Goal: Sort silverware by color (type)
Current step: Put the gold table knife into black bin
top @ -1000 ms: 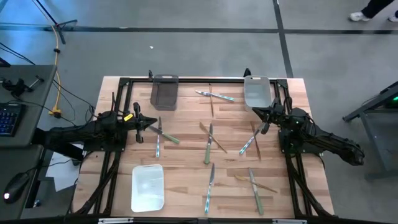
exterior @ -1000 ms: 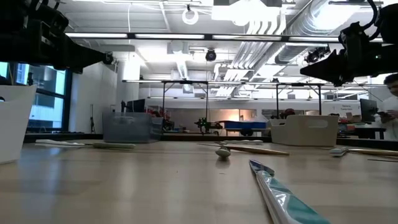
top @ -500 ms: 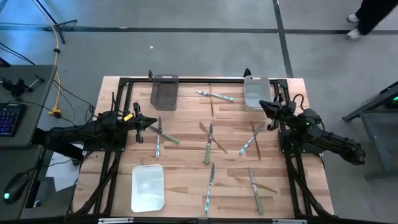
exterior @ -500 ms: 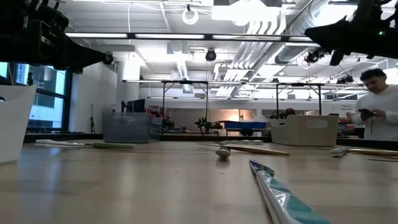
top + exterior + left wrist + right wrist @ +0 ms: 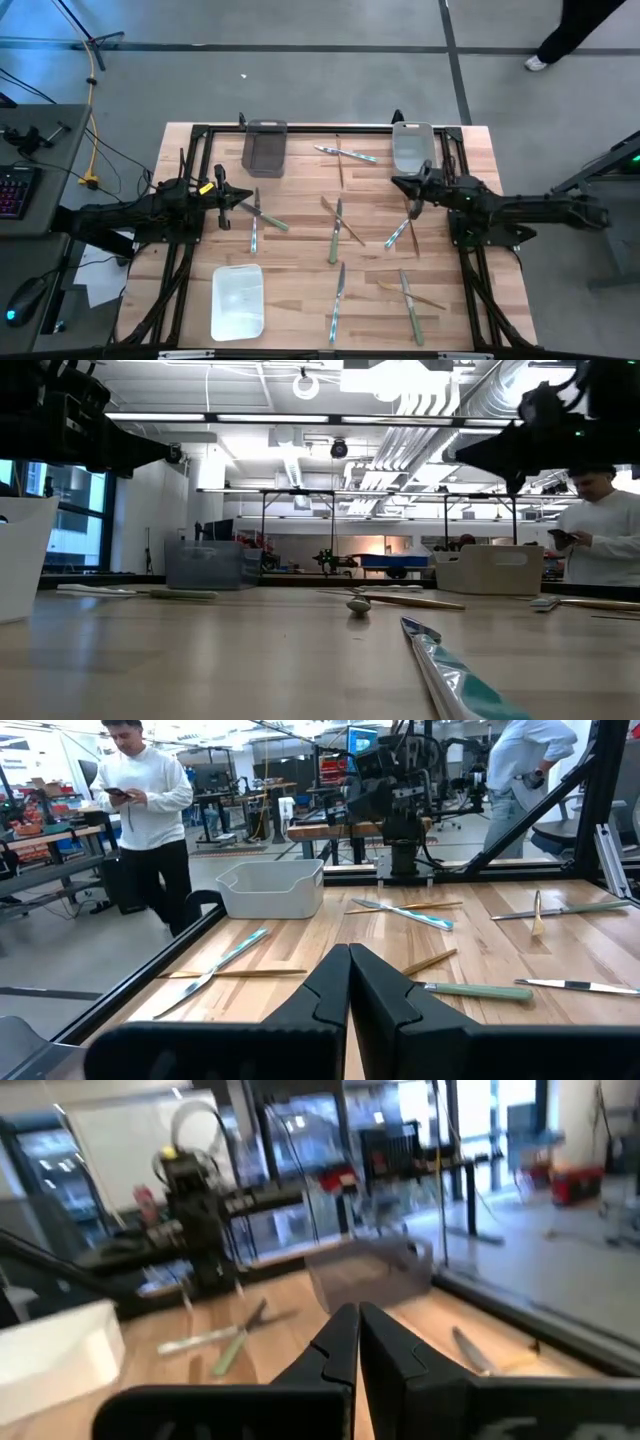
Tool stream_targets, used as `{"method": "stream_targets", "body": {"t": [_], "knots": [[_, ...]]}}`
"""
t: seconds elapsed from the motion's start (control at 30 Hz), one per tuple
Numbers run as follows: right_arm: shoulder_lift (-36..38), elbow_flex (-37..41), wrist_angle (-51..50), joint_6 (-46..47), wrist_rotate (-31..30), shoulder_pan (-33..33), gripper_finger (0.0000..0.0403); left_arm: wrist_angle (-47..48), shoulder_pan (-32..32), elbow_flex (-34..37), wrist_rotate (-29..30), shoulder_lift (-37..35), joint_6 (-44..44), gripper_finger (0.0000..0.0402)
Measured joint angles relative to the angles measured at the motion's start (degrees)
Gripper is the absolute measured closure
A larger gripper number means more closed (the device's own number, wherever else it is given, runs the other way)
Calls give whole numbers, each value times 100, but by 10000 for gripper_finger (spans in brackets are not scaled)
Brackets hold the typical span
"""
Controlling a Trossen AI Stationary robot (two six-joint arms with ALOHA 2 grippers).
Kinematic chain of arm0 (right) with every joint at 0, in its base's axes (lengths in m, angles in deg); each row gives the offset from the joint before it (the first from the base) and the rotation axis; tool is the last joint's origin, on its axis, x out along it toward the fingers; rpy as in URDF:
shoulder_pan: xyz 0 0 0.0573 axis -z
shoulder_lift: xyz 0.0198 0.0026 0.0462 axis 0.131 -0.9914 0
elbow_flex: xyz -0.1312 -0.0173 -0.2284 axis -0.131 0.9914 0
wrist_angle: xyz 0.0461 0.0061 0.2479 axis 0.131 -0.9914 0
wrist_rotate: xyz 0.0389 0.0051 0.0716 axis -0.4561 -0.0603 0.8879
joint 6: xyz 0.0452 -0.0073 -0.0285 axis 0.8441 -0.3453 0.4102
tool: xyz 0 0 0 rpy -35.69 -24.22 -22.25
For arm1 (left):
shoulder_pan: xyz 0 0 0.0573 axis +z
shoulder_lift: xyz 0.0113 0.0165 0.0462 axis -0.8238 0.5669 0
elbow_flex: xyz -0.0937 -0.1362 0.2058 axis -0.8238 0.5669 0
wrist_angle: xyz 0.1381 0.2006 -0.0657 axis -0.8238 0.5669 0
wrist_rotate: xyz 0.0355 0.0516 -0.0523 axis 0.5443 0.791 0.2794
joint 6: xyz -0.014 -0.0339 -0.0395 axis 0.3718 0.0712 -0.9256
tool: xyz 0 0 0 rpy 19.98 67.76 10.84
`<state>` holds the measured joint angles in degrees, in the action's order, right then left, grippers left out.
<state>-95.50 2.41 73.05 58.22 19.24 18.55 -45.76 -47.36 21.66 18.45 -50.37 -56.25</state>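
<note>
silverware [image 5: 337, 232] scattered on table [image 5: 300, 290], left gripper [image 5: 247, 206] closed empty, right gripper [image 5: 396, 182] closed empty

Overhead cam straight down, low cam level w/ table [image 5: 300, 285], both sharing grey bin [image 5: 264, 147].

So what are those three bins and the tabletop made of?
The tabletop looks like pale wood: plank seams and grain show. The white bin and pale grey bin look like matte plastic with rounded moulded rims. The dark bin seems smoky, translucent plastic.
</note>
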Motion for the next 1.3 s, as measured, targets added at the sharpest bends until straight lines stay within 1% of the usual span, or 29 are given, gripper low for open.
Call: {"method": "stream_targets", "body": {"t": [0.07, 0.2, 0.27, 0.37, 0.53, 0.63, 0.73, 0.87, 1.03, 1.3], "knots": [[-488, -213, -16, 96, -134, -127, 402, 0, 1, -2, 0, 0, 0, 401], [-1546, -743, -194, 230, -143, -359, 402, 1, 0, -1, 0, 0, 0, 401], [-2070, -1051, -355, 296, -220, -488, 395, 0, 0, 0, 0, 0, 0, 401], [-2871, -1600, -816, 463, -456, -702, 367, 0, 0, -2, 0, 0, 0, 401], [-4055, -2691, -2189, 1107, -832, -971, 297, 0, 0, -2, 0, 0, 0, 401], [-4656, -3303, -3041, 1496, -837, -1054, 265, 0, 0, 0, 0, 0, 0, 401], [-5174, -3856, -3802, 1830, -735, -1128, 247, 0, 1, 0, 0, 0, 0, 401], [-5715, -4474, -4499, 2040, -423, -1225, 243, 0, 0, -1, 0, 0, 0, 401], [-6254, -5074, -5131, 2064, -332, -1274, 251, 0, 2, 0, 0, 0, 0, 401], [-6841, -5507, -5230, 2031, -154, -1252, 269, 0, 2, 0, 0, 0, 0, 401]]}}
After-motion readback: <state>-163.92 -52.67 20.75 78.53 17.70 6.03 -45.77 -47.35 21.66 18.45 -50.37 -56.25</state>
